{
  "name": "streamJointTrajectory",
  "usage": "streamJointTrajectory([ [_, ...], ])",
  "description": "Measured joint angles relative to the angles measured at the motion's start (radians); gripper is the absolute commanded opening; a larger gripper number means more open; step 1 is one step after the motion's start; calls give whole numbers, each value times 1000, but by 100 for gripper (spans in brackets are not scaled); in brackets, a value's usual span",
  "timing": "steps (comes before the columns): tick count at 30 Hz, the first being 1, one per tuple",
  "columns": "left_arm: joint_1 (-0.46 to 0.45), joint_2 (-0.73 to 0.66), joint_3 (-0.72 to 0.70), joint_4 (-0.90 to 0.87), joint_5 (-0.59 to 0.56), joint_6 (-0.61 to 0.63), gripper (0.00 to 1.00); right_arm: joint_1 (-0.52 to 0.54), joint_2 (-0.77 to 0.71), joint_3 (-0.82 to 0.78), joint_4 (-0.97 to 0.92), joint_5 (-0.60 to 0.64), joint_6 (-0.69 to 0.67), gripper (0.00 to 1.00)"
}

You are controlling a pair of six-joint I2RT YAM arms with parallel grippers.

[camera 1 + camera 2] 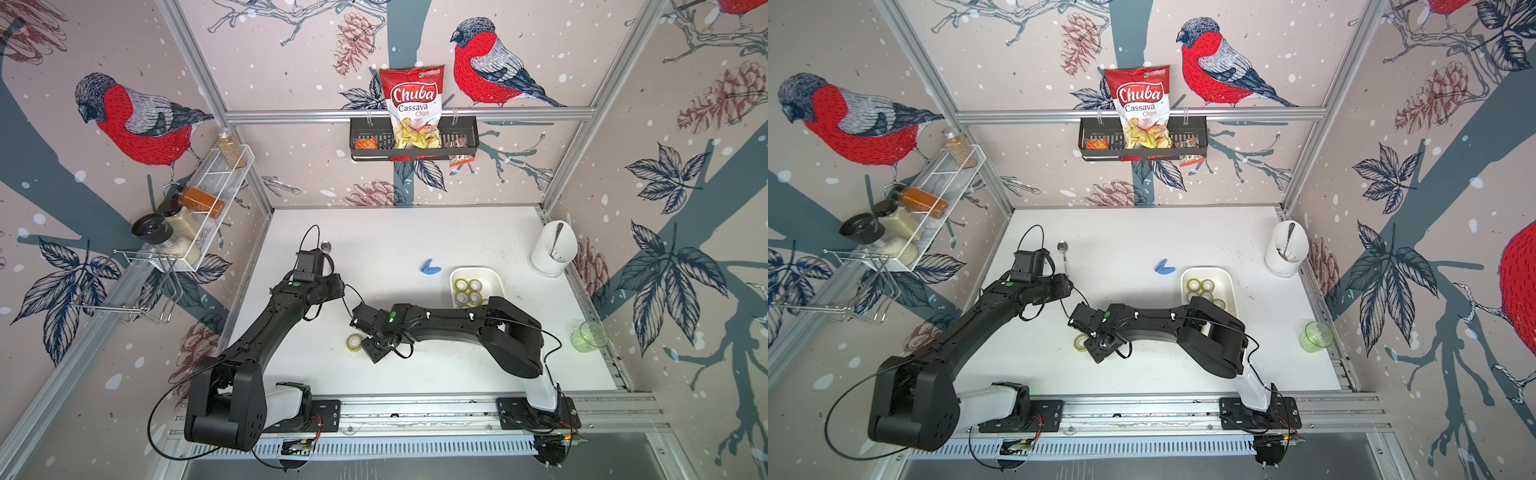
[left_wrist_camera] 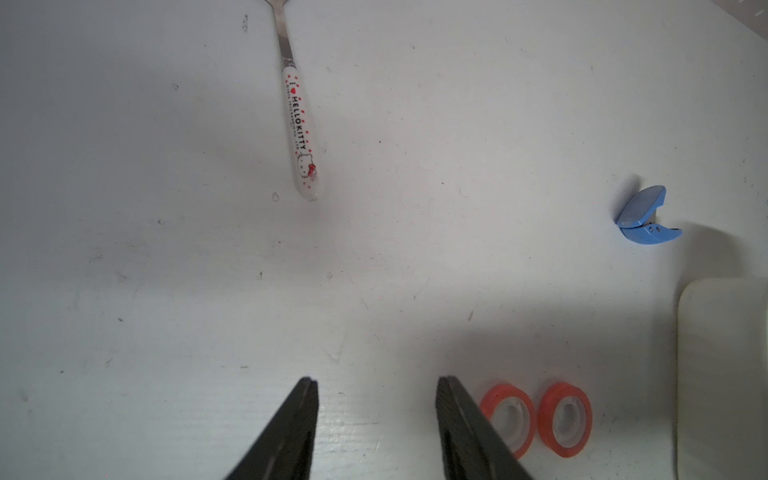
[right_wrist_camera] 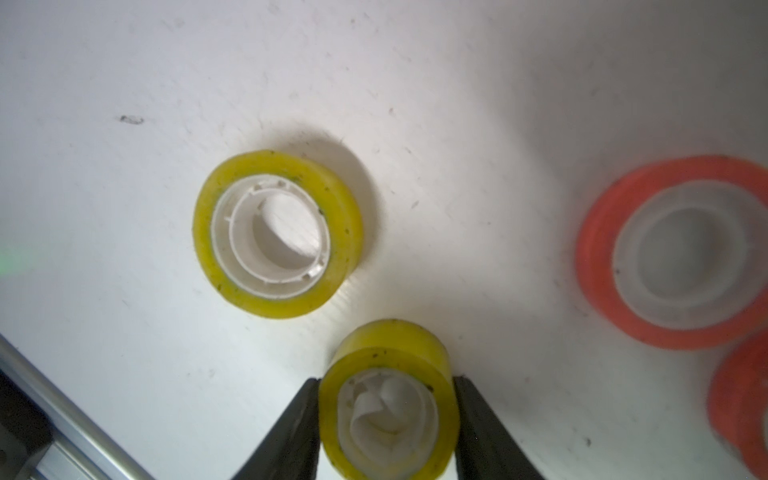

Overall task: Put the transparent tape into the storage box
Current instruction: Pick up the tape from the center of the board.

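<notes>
Right fingers: pinching a yellowish clear tape roll with white plastic core, one finger each side.
Left fingers: spread, nothing between them.
Second yellowish roll: flat on the white bench, near the held one.
Shallow white plastic storage box: well apart from the held roll, several rolls inside.

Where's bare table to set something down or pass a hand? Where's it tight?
Bare: far strip between spoon and white cup, behind the blue cutter; near strip between right arm and front rail. Crowded: around right hand, shut on a tape roll; loose yellow roll and orange rolls beside it.
</notes>
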Motion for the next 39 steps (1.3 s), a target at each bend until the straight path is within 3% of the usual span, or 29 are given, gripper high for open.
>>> streamJointTrajectory([
  [17, -5, 13, -1, 0, 34, 19, 50, -64, -170, -97, 5, -27, 64, 52],
  [39, -226, 11, -6, 72, 136, 26, 49, -339, -426, -263, 42, -112, 200, 52],
])
